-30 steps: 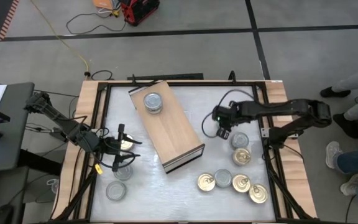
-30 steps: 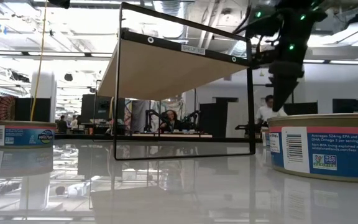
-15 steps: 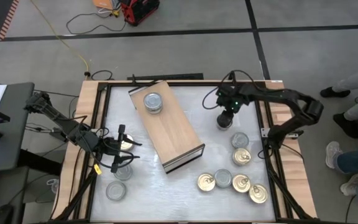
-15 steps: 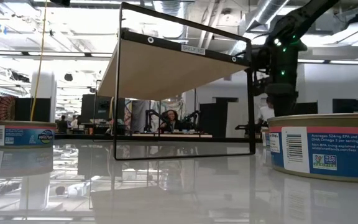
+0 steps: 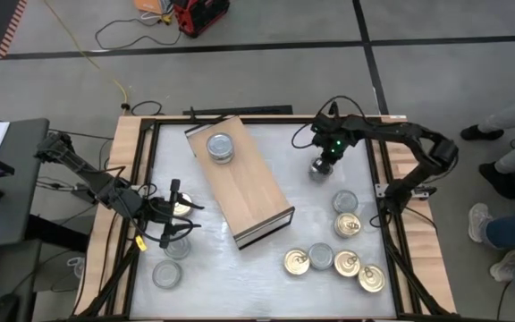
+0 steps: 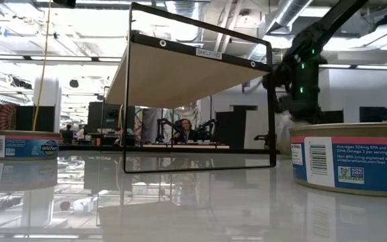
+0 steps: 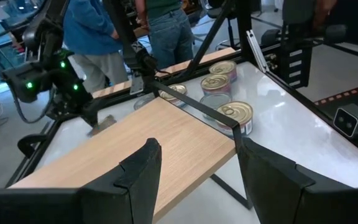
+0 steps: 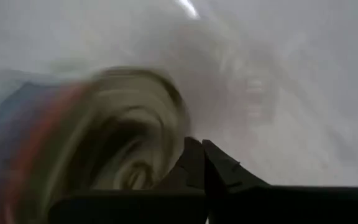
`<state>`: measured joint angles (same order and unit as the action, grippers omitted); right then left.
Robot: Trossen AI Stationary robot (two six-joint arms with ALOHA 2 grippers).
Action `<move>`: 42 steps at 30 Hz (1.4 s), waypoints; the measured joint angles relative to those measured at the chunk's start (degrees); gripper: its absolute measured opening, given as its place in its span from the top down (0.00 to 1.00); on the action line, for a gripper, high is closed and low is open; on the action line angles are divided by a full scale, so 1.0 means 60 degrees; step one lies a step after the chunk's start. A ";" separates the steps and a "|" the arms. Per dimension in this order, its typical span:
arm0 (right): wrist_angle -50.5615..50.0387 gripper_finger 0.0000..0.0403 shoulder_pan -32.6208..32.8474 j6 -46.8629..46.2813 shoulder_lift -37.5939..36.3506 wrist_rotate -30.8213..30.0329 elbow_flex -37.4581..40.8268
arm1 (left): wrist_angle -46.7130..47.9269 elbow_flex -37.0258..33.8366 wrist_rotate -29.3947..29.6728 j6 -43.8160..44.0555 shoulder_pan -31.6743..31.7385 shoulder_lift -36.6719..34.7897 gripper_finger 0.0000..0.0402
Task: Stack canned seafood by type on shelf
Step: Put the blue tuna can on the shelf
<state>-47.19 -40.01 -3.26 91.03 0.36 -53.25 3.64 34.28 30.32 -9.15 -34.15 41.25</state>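
The shelf (image 5: pixel 240 183), a long light-wood board, lies slantwise mid-table with one silver tin (image 5: pixel 220 148) on its far end. Several gold-topped and silver tins (image 5: pixel 347 224) stand at the near right, and more tins (image 5: pixel 166 274) at the near left. My right gripper (image 5: pixel 324 161) points down, shut, right of the shelf at a grey tin (image 5: pixel 316 170) that shows blurred in its wrist view (image 8: pixel 104 143). My left gripper (image 7: pixel 197 168) hangs open, with nothing between its fingers, above the table left of the shelf (image 7: pixel 135 143), over another tin (image 5: pixel 181 207). My right gripper comes from above, and its shut fingertips (image 8: pixel 194 162) stand at the rim of the grey tin (image 8: pixel 166 124). Blur hides whether they touch it.
A large tin (image 6: pixel 348 158) stands close in front of the low camera at the right, another (image 6: pixel 29 144) at the left. The table's wooden frame (image 5: pixel 128 179) runs around the white top. People stand beyond the right edge (image 5: pixel 508 161).
My right gripper has swung toward the table's far edge, away from the tins at the right, and has sunk a little. A grey tin now shows at its fingers.
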 joint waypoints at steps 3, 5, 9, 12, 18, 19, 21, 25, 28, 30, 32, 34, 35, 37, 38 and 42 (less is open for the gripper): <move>-0.0269 0.97 -0.0377 -0.0411 0.0098 -0.0048 0.0070 | 0.0003 0.0000 -0.0003 0.0047 0.0000 0.0000 0.49; -0.0340 0.95 -0.0701 -0.0453 0.0049 0.0000 0.0002 | -0.0007 0.0000 -0.0026 0.0052 0.0004 0.0000 0.49; -0.0531 0.90 -0.1087 -0.0608 0.0051 -0.0355 0.0043 | 0.0000 0.0000 -0.0054 0.0090 0.0004 0.0000 0.49; -0.0467 0.90 -0.1266 -0.0573 -0.0244 -0.0362 0.0026 | 0.0015 0.0000 -0.0058 0.0105 0.0004 0.0004 0.49; -0.0341 0.87 -0.0955 0.0237 -0.1312 -0.0754 -0.0129 | 0.0047 0.0000 -0.0045 0.0082 0.0004 0.0004 0.49; -0.0212 0.86 -0.0783 0.0478 -0.1528 -0.0850 -0.0132 | 0.0048 0.0000 -0.0031 0.0079 0.0004 0.0004 0.49; 0.0158 0.82 -0.0393 0.0929 -0.1930 -0.0811 -0.0133 | 0.0048 0.0000 -0.0021 0.0097 0.0004 0.0004 0.49; 0.0791 0.68 0.0533 0.1452 -0.2357 -0.0764 -0.0140 | 0.0051 0.0000 -0.0010 0.0125 0.0004 0.0004 0.49; 0.1228 0.50 0.1037 0.1232 -0.2405 -0.0738 -0.0140 | 0.0062 0.0000 -0.0007 0.0139 0.0004 0.0004 0.49; 0.1460 0.38 0.1275 0.0821 -0.2368 -0.0713 -0.0140 | 0.0062 0.0000 -0.0007 0.0139 0.0004 0.0004 0.49; 0.1568 0.27 0.1477 0.0547 -0.2239 -0.0713 -0.0143 | 0.0066 0.0000 -0.0003 0.0130 0.0004 0.0004 0.49; 0.1547 0.18 0.1686 0.0407 -0.2003 -0.0814 -0.0143 | 0.0066 0.0000 -0.0002 0.0114 0.0004 0.0004 0.49; 0.1548 0.15 0.1759 0.0251 -0.1881 -0.0910 -0.0143 | 0.0066 0.0000 0.0000 0.0114 0.0004 0.0004 0.49; 0.1548 0.11 0.1870 -0.0104 -0.1651 -0.1218 -0.0143 | 0.0066 0.0000 0.0000 0.0112 0.0004 0.0004 0.49; 0.1550 0.10 0.1904 -0.0202 -0.1536 -0.1268 -0.0143 | 0.0068 0.0000 0.0000 0.0115 0.0004 0.0004 0.49; 0.1551 0.12 0.1974 -0.0544 -0.1114 -0.1671 -0.0143 | 0.0088 0.0000 0.0000 0.0259 0.0004 0.0004 0.49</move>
<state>-37.88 -28.16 -6.53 84.34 -9.67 -54.11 4.16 34.28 30.33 -7.60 -34.13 41.28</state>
